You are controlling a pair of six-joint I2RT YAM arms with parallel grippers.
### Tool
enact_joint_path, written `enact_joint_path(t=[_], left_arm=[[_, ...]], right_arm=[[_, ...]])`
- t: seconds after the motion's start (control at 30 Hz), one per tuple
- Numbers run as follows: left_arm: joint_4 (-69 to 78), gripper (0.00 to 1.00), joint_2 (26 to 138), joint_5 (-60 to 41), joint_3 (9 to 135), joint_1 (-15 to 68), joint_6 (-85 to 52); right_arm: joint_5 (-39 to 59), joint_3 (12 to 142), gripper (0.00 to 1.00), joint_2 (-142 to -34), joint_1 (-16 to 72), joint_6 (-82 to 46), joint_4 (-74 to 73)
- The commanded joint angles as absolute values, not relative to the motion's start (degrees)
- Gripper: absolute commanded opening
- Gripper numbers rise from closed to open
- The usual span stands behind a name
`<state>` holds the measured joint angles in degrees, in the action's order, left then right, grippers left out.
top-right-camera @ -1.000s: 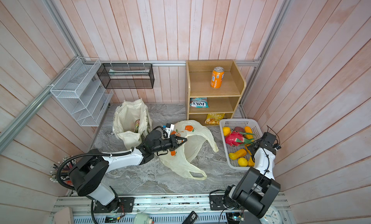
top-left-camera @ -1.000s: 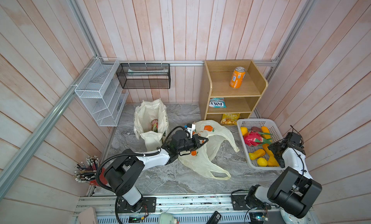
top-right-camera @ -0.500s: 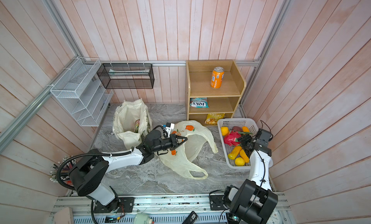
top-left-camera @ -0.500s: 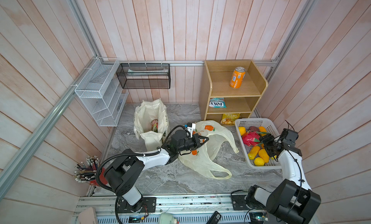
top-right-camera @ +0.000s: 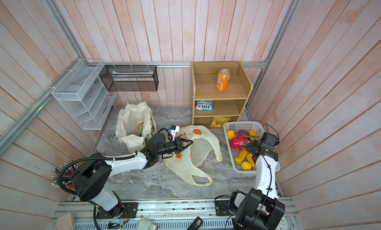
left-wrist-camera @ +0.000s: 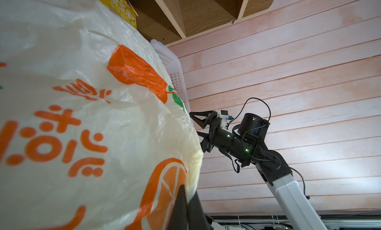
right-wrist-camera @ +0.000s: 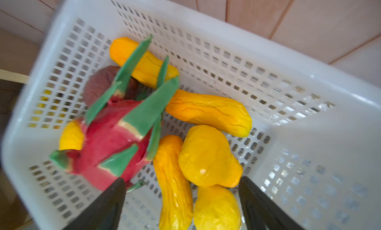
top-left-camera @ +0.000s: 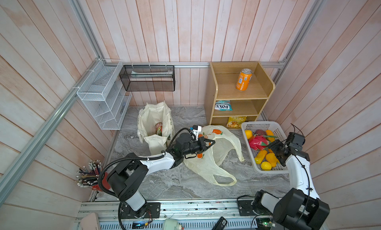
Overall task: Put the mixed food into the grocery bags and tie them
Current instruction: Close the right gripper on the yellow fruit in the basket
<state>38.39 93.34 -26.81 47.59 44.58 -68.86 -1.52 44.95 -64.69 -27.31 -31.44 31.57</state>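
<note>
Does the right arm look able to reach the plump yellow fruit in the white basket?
Probably yes: the right gripper hangs open over the white basket, with the plump yellow fruit uncovered right ahead of it.

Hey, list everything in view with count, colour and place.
carrier bag: one, cream plastic with orange prints, floor centre
canvas tote: one, cream, left of the carrier bag, holding a packet
wooden shelf: one, tan, back right
soda can: one, orange, top shelf
Fox's packet: one, teal and white, middle shelf
snack packet: one, yellow, bottom shelf
basket: one, white, floor right
toy dragon fruit: one, pink and green, in basket
toy fruits: six yellow-orange, one dark purple, in basket
wire rack: one, white, left wall
mesh organiser: one, black, back wall
pencils: a bundle, front left
left gripper: shut on the carrier bag's rim
right gripper: open above the basket
</note>
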Motion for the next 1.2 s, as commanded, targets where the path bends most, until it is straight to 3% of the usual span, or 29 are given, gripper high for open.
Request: enact_joint_path(t=[0.0,0.67,1.17], left_arm=[[39.65,0.00,93.71,-27.47,49.25,44.37,-69.08],[38.33,0.00,93.51,-26.63,49.06,44.49,-68.97],[37.19,0.00,94.26,-26.26,50.19,45.35,-68.82]], right_arm=[[-4.92,43.01,0.88,-66.22,-27.60,-29.62,32.18],[0.17,41.24,0.85,-75.76,-28.58,-28.50,25.95],[2.96,41.33,0.68,-70.71,-28.62,-29.65,25.62]])
